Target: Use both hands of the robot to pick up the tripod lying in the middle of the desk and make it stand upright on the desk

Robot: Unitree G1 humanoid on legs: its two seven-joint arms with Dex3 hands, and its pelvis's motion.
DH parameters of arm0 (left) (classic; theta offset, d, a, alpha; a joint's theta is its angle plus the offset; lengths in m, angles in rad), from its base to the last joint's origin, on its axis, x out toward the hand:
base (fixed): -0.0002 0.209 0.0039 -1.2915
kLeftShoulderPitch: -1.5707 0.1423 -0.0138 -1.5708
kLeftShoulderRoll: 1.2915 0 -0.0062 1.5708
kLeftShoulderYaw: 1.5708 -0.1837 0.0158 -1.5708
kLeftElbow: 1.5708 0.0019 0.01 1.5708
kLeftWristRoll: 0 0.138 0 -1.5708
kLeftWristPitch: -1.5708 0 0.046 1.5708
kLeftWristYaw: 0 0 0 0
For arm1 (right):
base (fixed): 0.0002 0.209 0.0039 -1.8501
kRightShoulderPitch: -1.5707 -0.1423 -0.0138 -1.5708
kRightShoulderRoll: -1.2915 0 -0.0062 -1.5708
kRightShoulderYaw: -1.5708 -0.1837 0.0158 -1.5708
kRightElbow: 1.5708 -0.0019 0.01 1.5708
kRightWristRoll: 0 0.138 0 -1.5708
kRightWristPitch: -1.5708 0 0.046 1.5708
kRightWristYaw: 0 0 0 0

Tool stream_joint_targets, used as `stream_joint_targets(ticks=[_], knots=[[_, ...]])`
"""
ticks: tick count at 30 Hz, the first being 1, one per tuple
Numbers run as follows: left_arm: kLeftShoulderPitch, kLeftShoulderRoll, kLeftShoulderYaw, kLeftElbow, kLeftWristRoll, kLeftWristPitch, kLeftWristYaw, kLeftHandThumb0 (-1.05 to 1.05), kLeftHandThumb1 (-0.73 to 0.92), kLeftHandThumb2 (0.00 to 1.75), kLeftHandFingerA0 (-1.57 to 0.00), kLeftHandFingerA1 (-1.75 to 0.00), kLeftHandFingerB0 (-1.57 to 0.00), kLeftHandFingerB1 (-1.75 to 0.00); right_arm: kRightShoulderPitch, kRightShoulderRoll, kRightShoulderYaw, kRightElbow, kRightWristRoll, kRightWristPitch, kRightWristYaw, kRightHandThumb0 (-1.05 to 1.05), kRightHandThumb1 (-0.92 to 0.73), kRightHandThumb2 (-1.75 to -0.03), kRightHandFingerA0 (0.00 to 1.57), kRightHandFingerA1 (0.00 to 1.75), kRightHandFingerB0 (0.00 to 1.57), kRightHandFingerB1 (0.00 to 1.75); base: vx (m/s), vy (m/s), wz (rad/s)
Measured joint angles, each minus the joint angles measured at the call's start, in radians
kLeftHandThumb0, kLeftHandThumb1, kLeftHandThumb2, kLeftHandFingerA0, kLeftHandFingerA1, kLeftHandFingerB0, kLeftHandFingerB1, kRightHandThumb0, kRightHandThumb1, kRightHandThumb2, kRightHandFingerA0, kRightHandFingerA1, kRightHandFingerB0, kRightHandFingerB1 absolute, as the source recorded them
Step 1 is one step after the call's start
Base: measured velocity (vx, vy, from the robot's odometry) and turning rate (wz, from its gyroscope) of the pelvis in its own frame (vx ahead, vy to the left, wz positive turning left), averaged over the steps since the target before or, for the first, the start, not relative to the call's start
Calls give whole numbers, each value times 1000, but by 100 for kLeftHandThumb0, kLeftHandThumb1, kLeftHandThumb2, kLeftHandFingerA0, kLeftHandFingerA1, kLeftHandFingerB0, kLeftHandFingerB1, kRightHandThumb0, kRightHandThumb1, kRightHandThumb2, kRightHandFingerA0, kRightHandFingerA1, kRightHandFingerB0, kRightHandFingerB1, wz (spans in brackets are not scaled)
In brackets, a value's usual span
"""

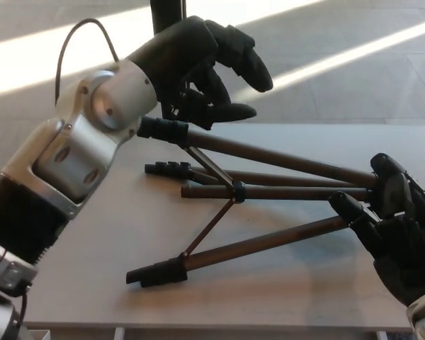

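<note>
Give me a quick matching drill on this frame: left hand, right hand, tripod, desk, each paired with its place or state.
Things:
1. left hand
2. right hand
3. tripod
4. desk

Places or states:
A. grey surface under everything
B. at the far leg's foot end, upper centre
C. lying down, legs splayed
D. at the right, where the legs converge

Pairs: 1-B, 2-D, 3-C, 4-A
</note>
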State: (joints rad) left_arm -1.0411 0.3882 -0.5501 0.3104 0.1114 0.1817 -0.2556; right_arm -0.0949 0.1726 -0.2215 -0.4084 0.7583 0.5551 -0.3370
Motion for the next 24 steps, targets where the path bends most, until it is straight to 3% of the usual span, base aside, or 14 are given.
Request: stream_joint_targets(ticks=[2, 4, 5, 7, 8, 10, 12, 13, 15, 16, 19, 20, 23, 24], knots=[[-9, 0, -30, 30, 26, 0, 2, -74, 68, 61, -41, -57, -43, -41, 8, 0, -4, -5, 1, 2, 0, -59, -69, -61, 70, 87, 63, 56, 0, 0, 0], [-17, 0, -61, 55, 52, 0, 2, -74, 68, 61, -41, -57, -43, -41, 14, 0, -8, -12, 2, 4, 0, -59, -69, -61, 70, 87, 63, 56, 0, 0, 0], [-20, 1, -77, 65, 66, 0, 2, -77, 67, 61, -24, -50, -30, -35, 16, 0, -10, -16, 3, 5, 0, -59, -68, -61, 71, 88, 62, 57, 0, 0, 0], [-28, 1, -109, 85, 92, 0, 2, -78, 67, 60, -18, -45, -25, -32, 20, 0, -13, -23, 5, 7, 0, -59, -69, -60, 71, 89, 61, 56, 0, 0, 0], [-31, 1, -126, 94, 107, 0, 2, -82, 52, 92, -2, -26, -13, -38, 22, 0, -14, -27, 6, 9, 0, -58, -69, -60, 71, 89, 59, 56, 0, 0, 0], [-36, 1, -154, 108, 130, 1, 1, -89, 57, 94, 0, -13, -8, -29, 24, 0, -18, -32, 9, 10, 0, -58, -69, -61, 73, 90, 62, 57, 0, 0, 0], [-41, 0, -186, 127, 160, 1, 3, -89, 57, 94, 0, -13, -8, -29, 26, 0, -20, -34, 13, 12, 0, -58, -69, -61, 73, 90, 62, 57, 0, 0, 0], [-43, 0, -200, 136, 171, 1, 4, -104, 65, 94, 0, -3, -16, -18, 27, 0, -21, -35, 15, 12, 0, -58, -68, -60, 75, 90, 63, 57, 0, 0, 0], [-45, -1, -225, 153, 195, 1, 9, -103, 64, 96, 0, -7, -16, -19, 29, 0, -21, -35, 17, 13, 0, -58, -69, -61, 74, 89, 62, 58, 0, 0, 0], [-46, -1, -240, 164, 210, 1, 14, -99, 65, 99, 0, -12, -6, -15, 31, -1, -22, -35, 19, 14, 0, -58, -69, -61, 75, 91, 62, 59, 0, 0, 0], [-47, -7, -275, 194, 250, 2, 29, -102, 66, 100, 0, -11, -5, -12, 37, -1, -23, -36, 24, 17, 0, -57, -70, -61, 75, 90, 63, 59, 0, 0, 0], [-47, -10, -284, 203, 263, 3, 35, -98, 63, 99, 0, -13, -12, -24, 39, -1, -23, -36, 26, 19, 0, -57, -70, -61, 76, 91, 63, 59, 0, 0, 0], [-48, -32, -306, 232, 304, 7, 63, -96, 62, 98, 0, -13, -11, -26, 42, -1, -23, -37, 31, 21, 0, -57, -70, -61, 76, 92, 63, 59, 0, 0, 0], [-48, -41, -311, 242, 317, 8, 73, -79, 72, 64, 0, -21, -13, -30, 43, -1, -23, -39, 33, 23, 0, -57, -71, -60, 77, 91, 63, 58, 0, 0, 0]])
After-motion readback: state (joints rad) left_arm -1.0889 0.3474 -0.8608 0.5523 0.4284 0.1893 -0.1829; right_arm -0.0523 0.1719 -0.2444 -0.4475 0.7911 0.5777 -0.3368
